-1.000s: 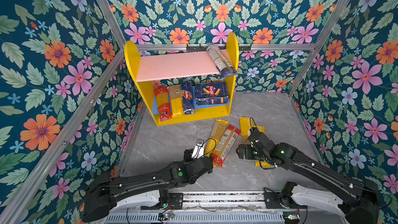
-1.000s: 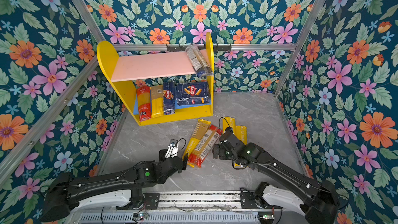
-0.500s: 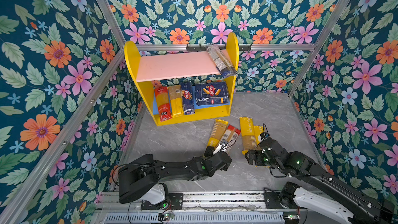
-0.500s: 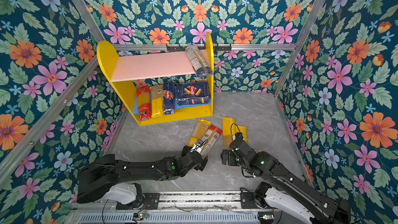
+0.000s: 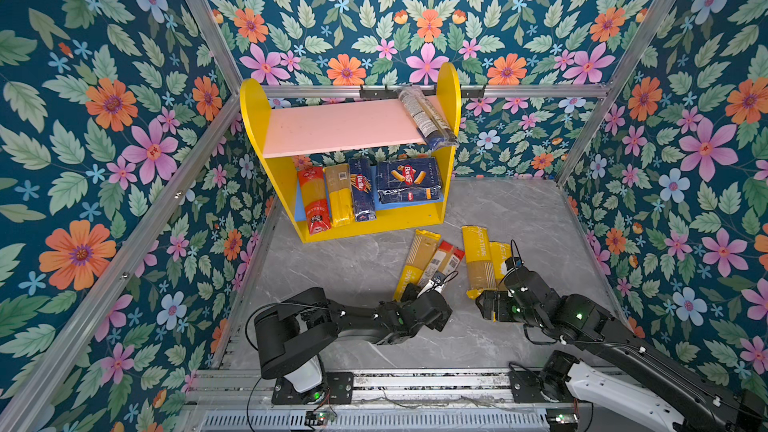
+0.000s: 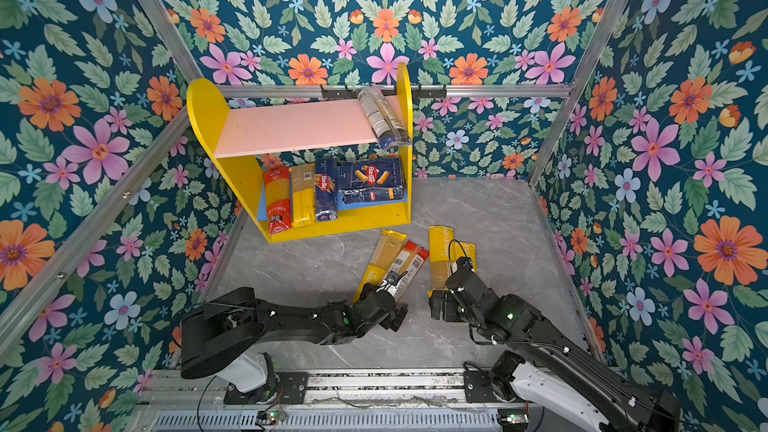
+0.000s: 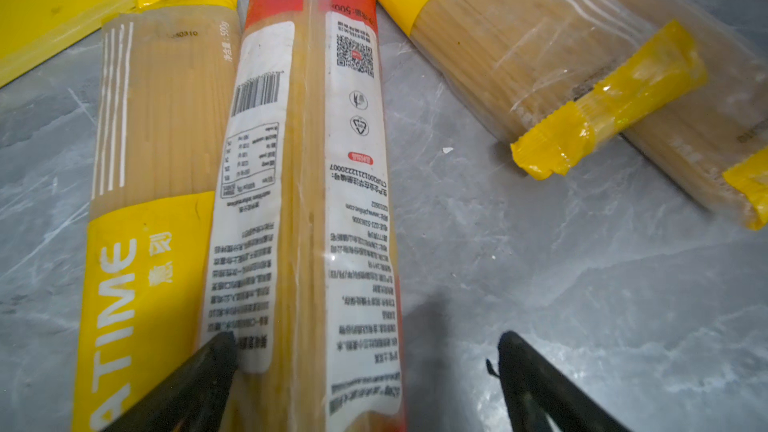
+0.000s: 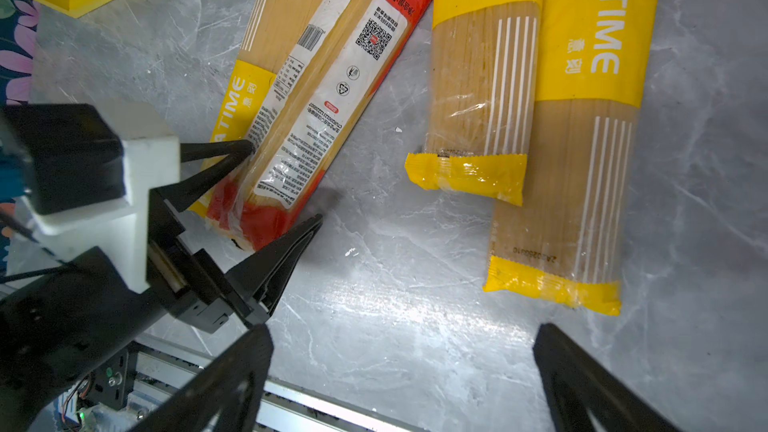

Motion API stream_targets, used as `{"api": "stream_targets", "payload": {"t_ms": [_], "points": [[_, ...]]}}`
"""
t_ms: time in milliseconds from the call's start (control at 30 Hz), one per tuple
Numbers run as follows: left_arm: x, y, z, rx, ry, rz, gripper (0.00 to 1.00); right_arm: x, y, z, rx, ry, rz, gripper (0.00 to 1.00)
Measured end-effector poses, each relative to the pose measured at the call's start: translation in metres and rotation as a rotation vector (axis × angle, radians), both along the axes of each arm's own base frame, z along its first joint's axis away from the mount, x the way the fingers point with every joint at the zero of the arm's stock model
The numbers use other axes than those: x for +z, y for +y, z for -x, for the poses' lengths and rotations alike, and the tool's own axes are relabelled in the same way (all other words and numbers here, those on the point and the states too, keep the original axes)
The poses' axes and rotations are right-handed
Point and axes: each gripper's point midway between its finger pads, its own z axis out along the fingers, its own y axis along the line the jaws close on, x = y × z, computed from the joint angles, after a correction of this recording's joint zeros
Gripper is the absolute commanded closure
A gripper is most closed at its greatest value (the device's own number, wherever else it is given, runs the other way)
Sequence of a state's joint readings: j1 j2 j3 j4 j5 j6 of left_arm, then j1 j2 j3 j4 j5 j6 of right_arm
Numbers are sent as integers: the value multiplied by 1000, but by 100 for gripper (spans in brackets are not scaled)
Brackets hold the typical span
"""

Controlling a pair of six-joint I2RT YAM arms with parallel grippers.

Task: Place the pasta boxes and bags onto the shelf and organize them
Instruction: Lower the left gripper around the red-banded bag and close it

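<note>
So the left gripper (image 7: 365,349) is spread wide with the near end of the red-and-clear spaghetti bag (image 7: 307,160) sitting between its fingers, not squeezed. One fingertip (image 7: 220,351) is right at the seam where that bag butts against a yellow PASTATIME bag (image 7: 158,118) lying alongside. The other finger is out past the bag's opposite edge, over the grey table (image 7: 582,284).

The right gripper (image 8: 401,332) is just as wide, gripping nothing, over bare table just beside the left one. Two more yellow bags (image 8: 482,76) lie side by side and touching, just ahead of it.

Well ahead of both grippers stands the shelf (image 5: 266,118). There's a clear bag with a blue end (image 5: 424,118) on the pink upper board (image 5: 340,126). On the blue lower board (image 5: 297,205) there's a red-and-clear pack (image 5: 313,197), a yellow pack (image 5: 338,193), a narrow Barilla carton (image 5: 361,189) and a wide Barilla carton (image 5: 409,180), all in a row.
</note>
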State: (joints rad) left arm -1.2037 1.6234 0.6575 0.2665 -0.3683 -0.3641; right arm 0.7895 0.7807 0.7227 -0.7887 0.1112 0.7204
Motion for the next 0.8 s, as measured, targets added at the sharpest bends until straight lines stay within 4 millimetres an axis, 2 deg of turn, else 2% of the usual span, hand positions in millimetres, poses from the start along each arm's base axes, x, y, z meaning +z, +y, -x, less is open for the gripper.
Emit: {"api": "stream_targets", "payload": {"t_ms": [433,700,800], "points": [[-9,-3,-5,13,-12,36,10,2,-1,0,0,6,12,1],[-14,-1,-10,42,-18,49,35,5,0,-1,0,4,11,1],[-13,0,-10,47,-15,54,40,6,1,-2,-1,2,10,1]]}}
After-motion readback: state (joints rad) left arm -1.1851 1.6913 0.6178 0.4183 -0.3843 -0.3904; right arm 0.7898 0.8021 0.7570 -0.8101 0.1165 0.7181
